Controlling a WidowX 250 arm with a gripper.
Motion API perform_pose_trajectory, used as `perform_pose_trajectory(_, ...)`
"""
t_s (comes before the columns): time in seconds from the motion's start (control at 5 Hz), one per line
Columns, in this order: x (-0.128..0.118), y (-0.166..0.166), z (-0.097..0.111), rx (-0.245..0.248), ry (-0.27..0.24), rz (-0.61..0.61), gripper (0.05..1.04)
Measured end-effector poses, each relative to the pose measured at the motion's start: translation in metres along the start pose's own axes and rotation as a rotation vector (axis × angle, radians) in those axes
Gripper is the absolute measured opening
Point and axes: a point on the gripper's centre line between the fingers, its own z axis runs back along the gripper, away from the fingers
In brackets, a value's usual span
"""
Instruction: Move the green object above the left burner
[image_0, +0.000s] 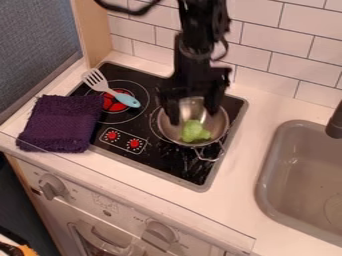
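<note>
We see one shaggy purple cloth (61, 121), one slotted spatula (110, 88), two round red knobs (134, 144), and the gripper (193, 111), released, fingers parted over one shiny metal pan (218, 125). Inside sits one lumpy green object (194, 131); rightward, one rounded sink (300, 172).

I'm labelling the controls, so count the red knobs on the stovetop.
2. One red knob is nearer the purple cloth, the other nearer the metal pot. The gripper could hide more.
</note>
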Motion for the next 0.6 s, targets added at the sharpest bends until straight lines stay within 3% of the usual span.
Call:
perform_pose_trajectory(0.4, -0.0115, -0.0039, -0.0199, 0.018, 0.058, -0.043, 0.952)
perform_pose_trajectory(0.6, -0.0076, -0.0036, -0.0218, 0.036, 0.052, -0.06, 0.756)
